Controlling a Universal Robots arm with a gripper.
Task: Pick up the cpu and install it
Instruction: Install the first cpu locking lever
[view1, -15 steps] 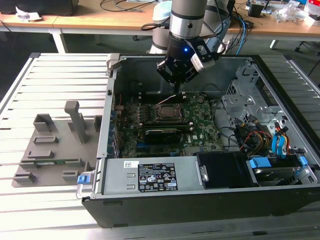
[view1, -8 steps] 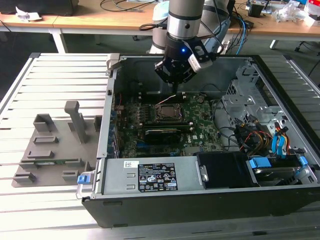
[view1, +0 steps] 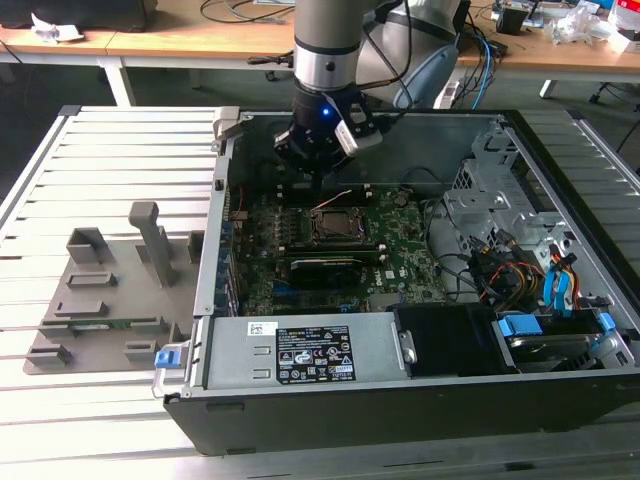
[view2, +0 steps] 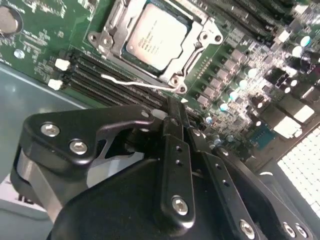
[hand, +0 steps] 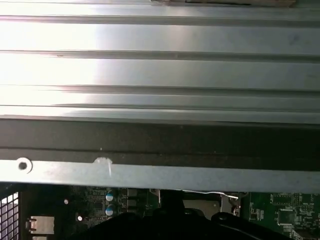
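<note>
The cpu (view2: 157, 36), a silvery square chip, lies flat in the socket frame (view2: 107, 31) on the green motherboard. The exterior view shows the cpu (view1: 335, 225) mid-board inside the open computer case. My gripper (view2: 173, 111) hangs just beside the socket, over the memory slots, with its dark fingers pressed together and nothing between them. In the exterior view my gripper (view1: 318, 183) is a short way above the board, on the far side of the socket. A thin pale metal lever (view2: 140, 82) runs along the socket's edge nearest the fingers.
The case's walls (view1: 215, 250) surround the board. A long dark card (view1: 325, 268) lies on the near side of the socket, with a power supply (view1: 300, 355) nearer still. Cables and drive bays (view1: 520, 270) crowd the exterior view's right. A grey fixture (view1: 110, 290) sits on the slatted table at the exterior view's left.
</note>
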